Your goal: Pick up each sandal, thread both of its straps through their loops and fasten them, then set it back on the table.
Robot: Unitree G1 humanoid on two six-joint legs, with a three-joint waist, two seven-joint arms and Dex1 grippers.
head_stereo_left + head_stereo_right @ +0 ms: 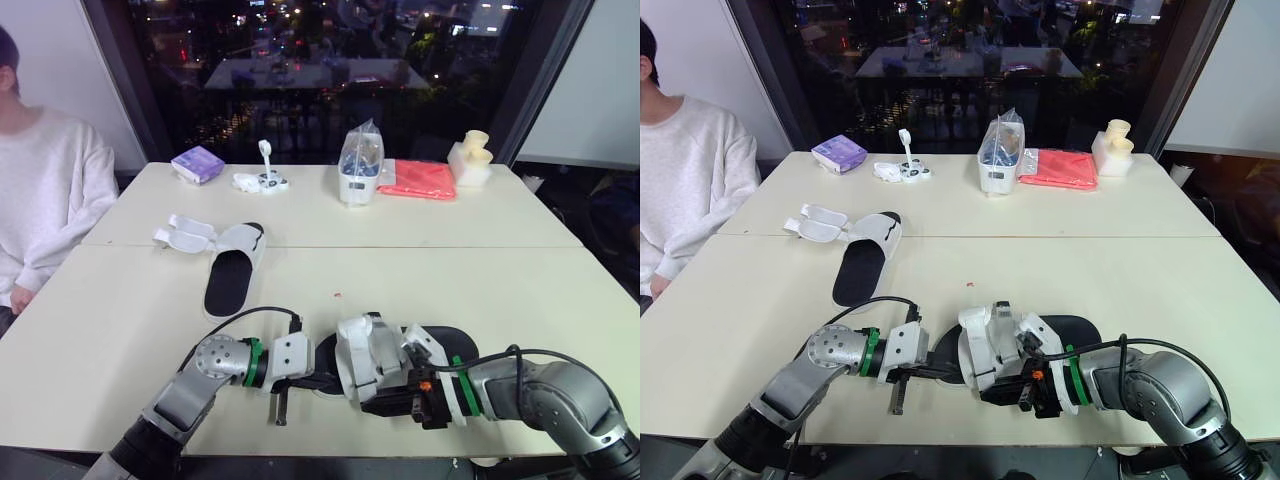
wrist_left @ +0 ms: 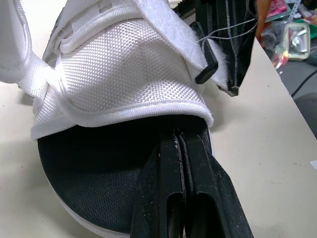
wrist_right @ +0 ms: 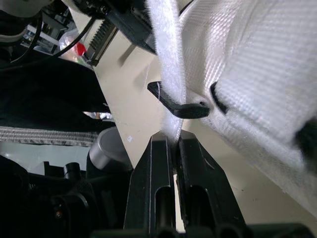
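A white sandal with a black sole [image 1: 372, 358] lies near the table's front edge, between my two grippers. My left gripper [image 2: 181, 144] is shut on its toe end, with the fingers lying on the black insole [image 2: 94, 173] and their tips just short of the white upper [image 2: 124, 64]. My right gripper [image 3: 173, 141] is shut on a white strap [image 3: 166, 54], which runs past a black loop [image 3: 179, 105] at the sandal's side. The second sandal [image 1: 236, 268] lies flat further back on the left, with its straps [image 1: 185, 235] spread open.
A person in a white sweater [image 1: 45, 190] sits at the table's left side. Along the far edge are a purple pack [image 1: 197, 163], a small white gadget [image 1: 262, 180], a clear bag on a white box [image 1: 358, 168], a red cloth [image 1: 420, 180] and cream cups [image 1: 470, 158].
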